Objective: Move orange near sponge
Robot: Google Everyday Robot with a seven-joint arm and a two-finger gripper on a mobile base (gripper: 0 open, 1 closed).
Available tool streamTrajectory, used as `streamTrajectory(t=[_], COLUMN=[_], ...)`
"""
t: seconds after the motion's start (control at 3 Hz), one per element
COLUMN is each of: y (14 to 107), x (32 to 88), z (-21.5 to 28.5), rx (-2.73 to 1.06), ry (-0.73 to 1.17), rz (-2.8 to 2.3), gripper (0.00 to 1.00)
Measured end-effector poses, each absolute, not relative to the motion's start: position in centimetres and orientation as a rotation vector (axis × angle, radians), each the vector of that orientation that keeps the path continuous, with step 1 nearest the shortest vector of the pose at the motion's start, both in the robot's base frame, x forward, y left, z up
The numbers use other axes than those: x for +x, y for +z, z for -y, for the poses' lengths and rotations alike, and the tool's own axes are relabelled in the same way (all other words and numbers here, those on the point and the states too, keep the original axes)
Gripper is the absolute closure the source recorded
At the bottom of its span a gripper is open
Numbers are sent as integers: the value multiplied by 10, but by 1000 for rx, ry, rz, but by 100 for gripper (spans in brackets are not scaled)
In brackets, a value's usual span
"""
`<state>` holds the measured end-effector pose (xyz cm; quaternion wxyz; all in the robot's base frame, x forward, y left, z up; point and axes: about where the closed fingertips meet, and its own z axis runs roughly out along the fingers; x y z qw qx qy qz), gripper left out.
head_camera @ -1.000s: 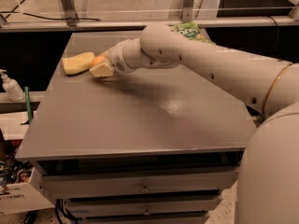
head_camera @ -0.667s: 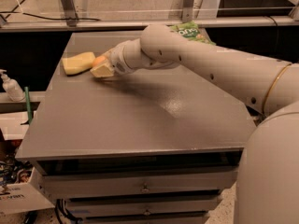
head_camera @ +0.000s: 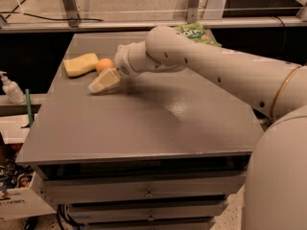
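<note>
Orange (head_camera: 104,64) sitting upper left, just beside sponge (head_camera: 80,64); gripper (head_camera: 103,81) hovering just below it, fully open; placing step seemingly finishing; next move calling for clean withdrawal without nudging orange.

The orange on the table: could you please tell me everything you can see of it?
The orange is a small, round, smooth-skinned fruit of an even orange colour, and it looks whole. It sits on the grey table towards the far left, right beside the right end of the pale yellow sponge; whether the two touch cannot be told. The gripper lies just in front of it and hides its lower edge, so contact between them is unclear.
</note>
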<state>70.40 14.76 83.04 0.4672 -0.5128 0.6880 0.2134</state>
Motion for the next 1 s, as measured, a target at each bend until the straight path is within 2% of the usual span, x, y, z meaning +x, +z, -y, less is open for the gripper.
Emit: streamTrajectory(t=[0.67,1.0], y=[847,870], x=[694,678], z=[-118,-77], rx=[-1216,-1156], ry=[552,590], rz=[-1640,-1568], gripper=[0,0])
